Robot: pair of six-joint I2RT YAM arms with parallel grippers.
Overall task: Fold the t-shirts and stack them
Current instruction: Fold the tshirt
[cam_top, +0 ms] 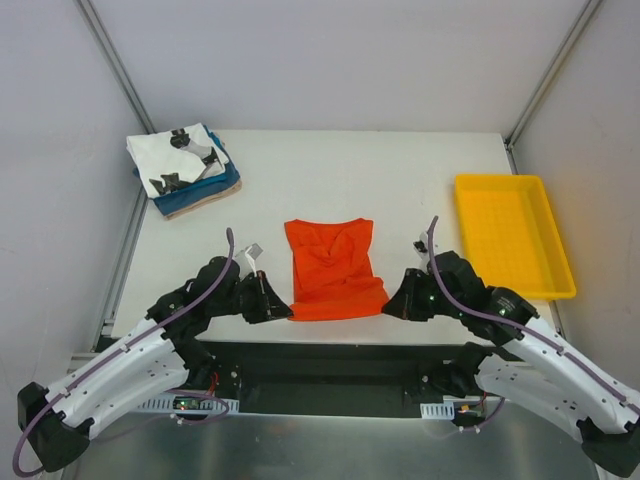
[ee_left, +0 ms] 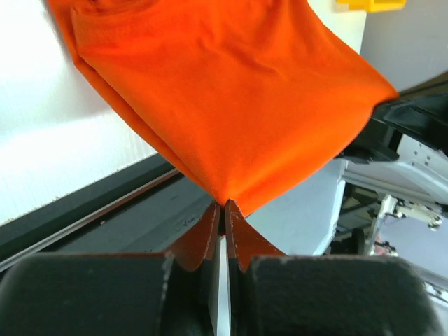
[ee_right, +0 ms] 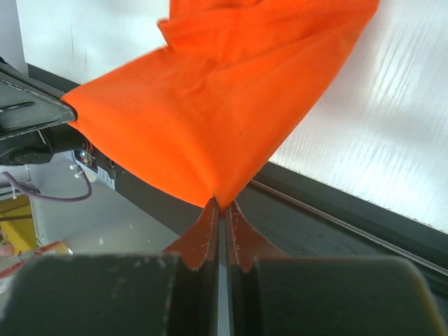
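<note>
Since the orange-red tee (cam_top: 333,270), on the desk (cam_top: 350,180) left of the yellow tray (cam_top: 510,235), is light, limp cloth, it should sag and drape. Left fingers (ee_left: 206,238) and right fingers (ee_right: 205,234) are clenched on its corners, a sound hold.

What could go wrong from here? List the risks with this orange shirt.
1. The left gripper and right gripper each pinch only a corner tip of the orange-red t-shirt; either corner could slip out when pulled.
2. The shirt's far end is bunched, so folding it now may lock in wrinkles.
3. Its near hem is held up in the air above the table; slack cloth could droop off the near edge.
</note>
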